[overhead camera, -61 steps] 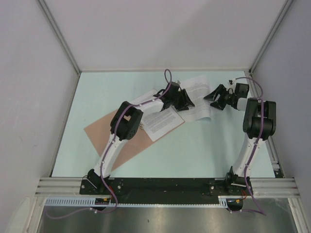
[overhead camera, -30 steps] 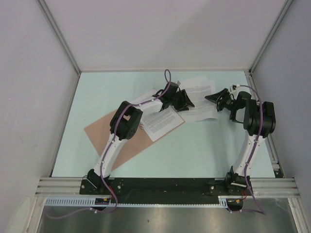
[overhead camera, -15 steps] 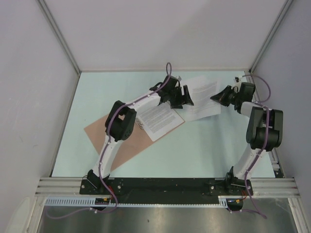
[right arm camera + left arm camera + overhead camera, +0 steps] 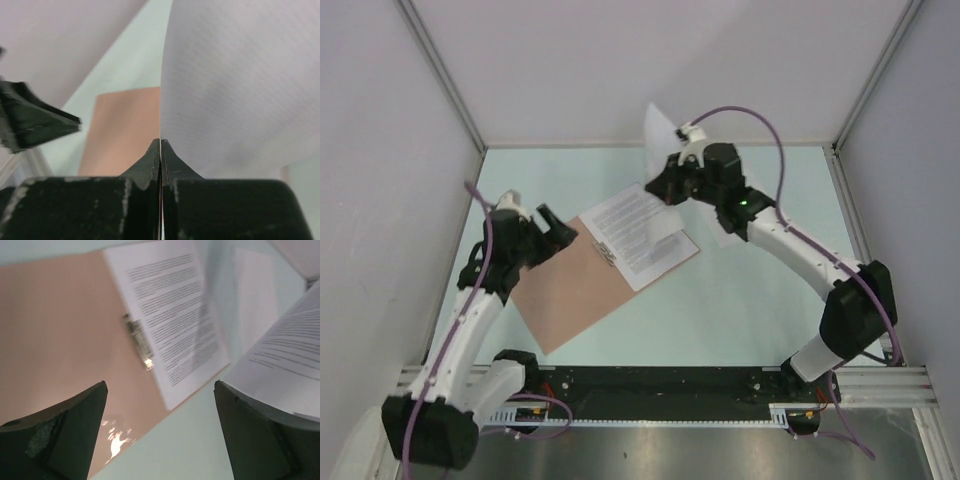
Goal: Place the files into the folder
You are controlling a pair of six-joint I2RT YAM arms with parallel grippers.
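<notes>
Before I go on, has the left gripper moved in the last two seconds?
Yes. The left gripper has swung leftward across the table, off the printed sheet, and now sits at the folder's left corner.

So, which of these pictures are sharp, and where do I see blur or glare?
Left wrist view: the print on the flat sheet is smeared, and bright glare spots sit on the folder. Right wrist view: the held sheet fills much of the frame, soft and grainy. Top view: evenly lit and mostly sharp.
</notes>
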